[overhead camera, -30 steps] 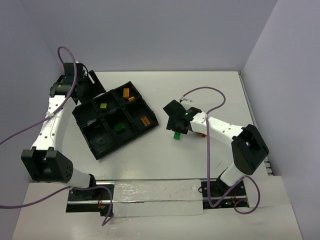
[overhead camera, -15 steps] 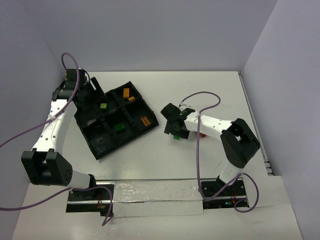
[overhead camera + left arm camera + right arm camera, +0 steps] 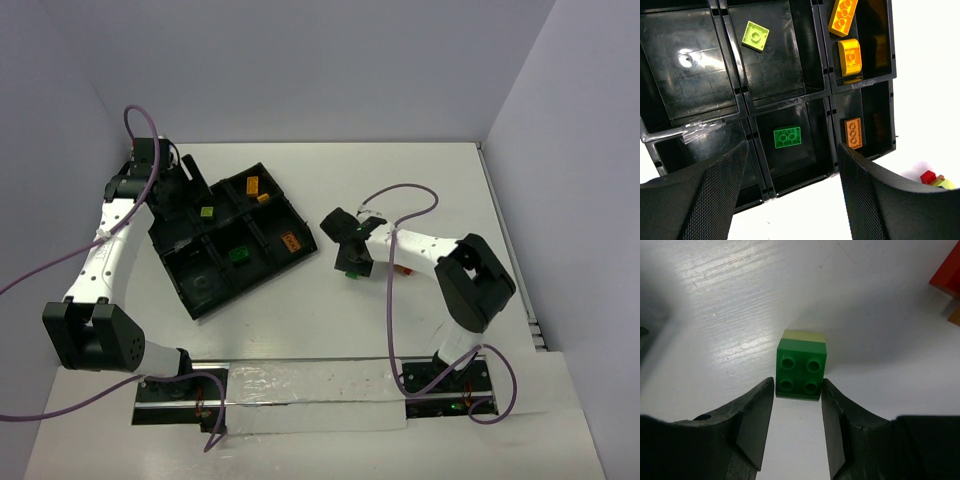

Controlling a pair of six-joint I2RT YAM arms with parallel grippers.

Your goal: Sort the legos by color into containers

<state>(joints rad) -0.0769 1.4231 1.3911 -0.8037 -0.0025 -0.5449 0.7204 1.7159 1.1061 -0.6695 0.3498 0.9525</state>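
Observation:
The containers are the compartments of one black tray (image 3: 180, 232) at the left. The legos in it lie apart: a yellow-green one (image 3: 755, 36), a green one (image 3: 787, 137), an orange one (image 3: 853, 133), and two more orange ones (image 3: 843, 16) in a corner compartment. My left gripper (image 3: 792, 200) hangs open above the tray's edge, holding nothing. Right of the tray, my right gripper (image 3: 798, 387) reaches down to the table. Its fingertips are closing on both sides of a green lego (image 3: 801, 368) stacked on a yellow-green one (image 3: 803, 335).
A red lego (image 3: 946, 275) with a bit of orange beside it lies on the table just past the green stack; the left wrist view shows this cluster (image 3: 930, 177) beyond the tray's corner. Grey walls close off the left, back and right.
The right gripper lowered and its jaws closed in on the green lego; the right elbow swung inward. The left gripper shifted a little over the tray early on, then held still.

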